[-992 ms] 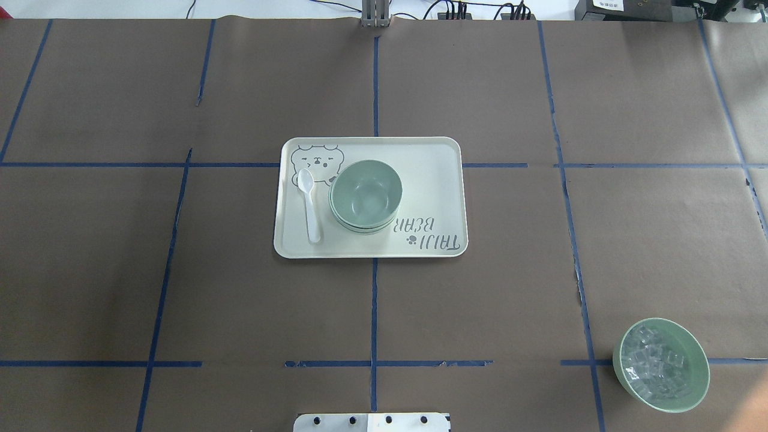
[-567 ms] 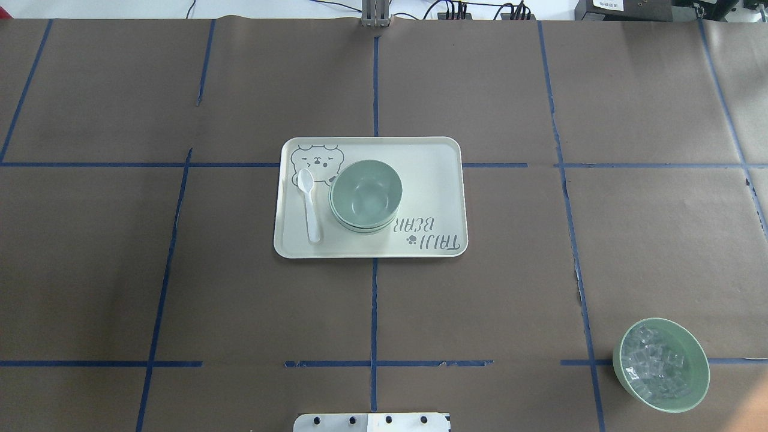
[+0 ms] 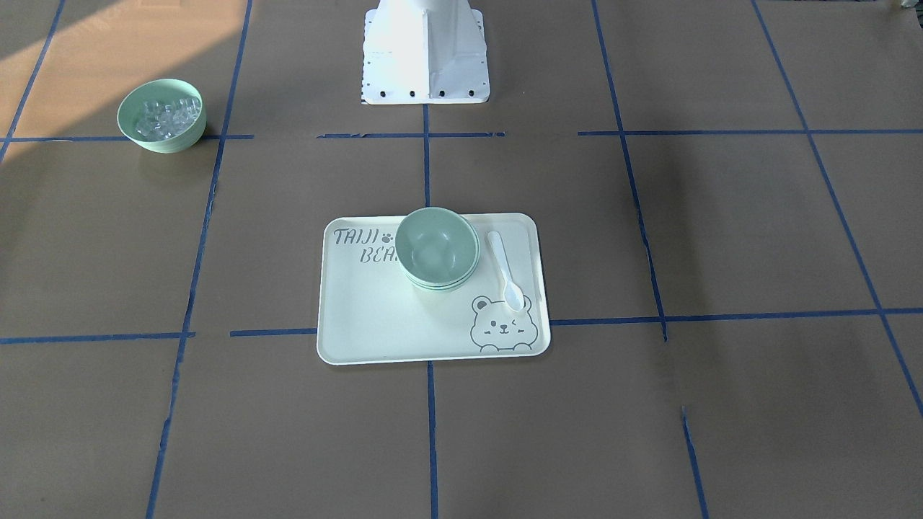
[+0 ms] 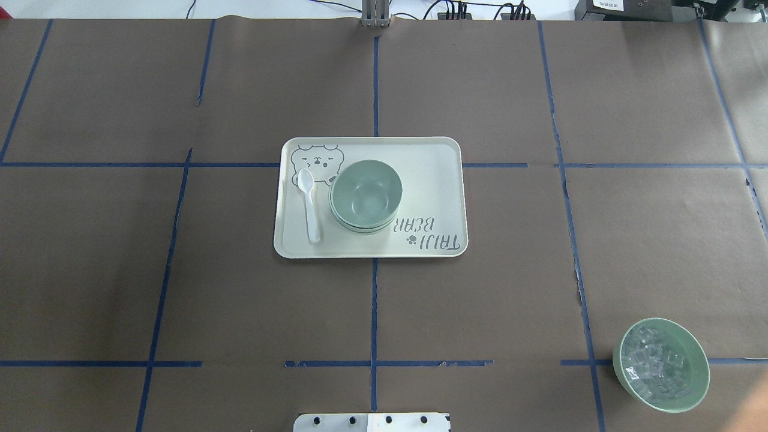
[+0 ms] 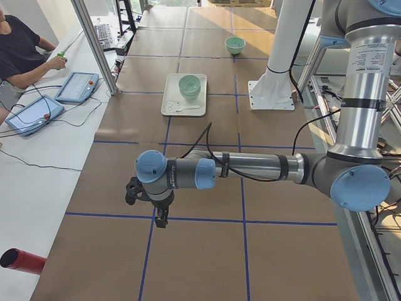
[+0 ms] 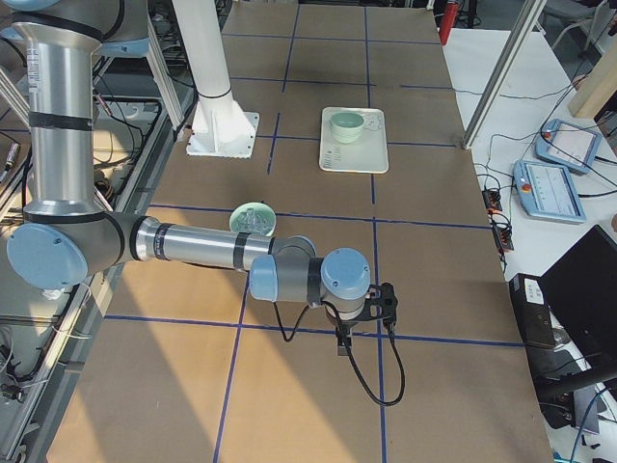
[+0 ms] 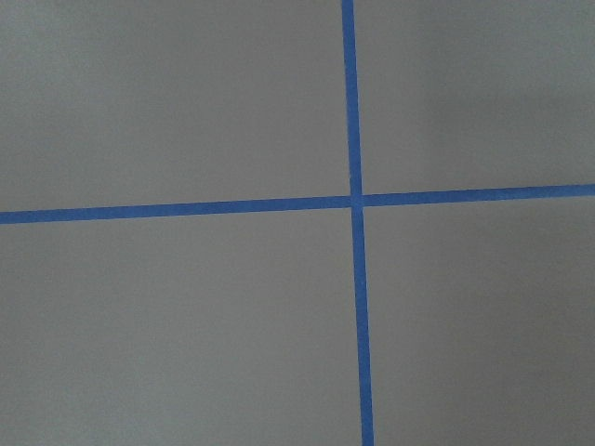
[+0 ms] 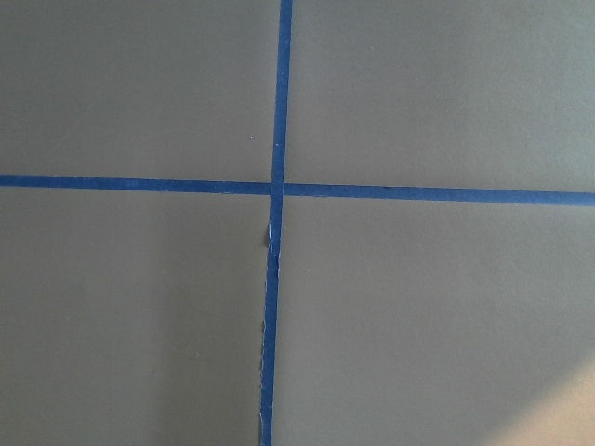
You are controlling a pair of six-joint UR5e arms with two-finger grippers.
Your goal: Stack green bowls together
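Leave the green bowls (image 4: 366, 195) nested on the tray (image 4: 432, 162) at the middle of the desk (image 4: 180, 288), beside the spoon (image 4: 311, 210); looks finished. No reaching in with left claw (image 5: 160, 218) or right claw (image 6: 342, 340), both far off; cannot tell whether released or clenched.
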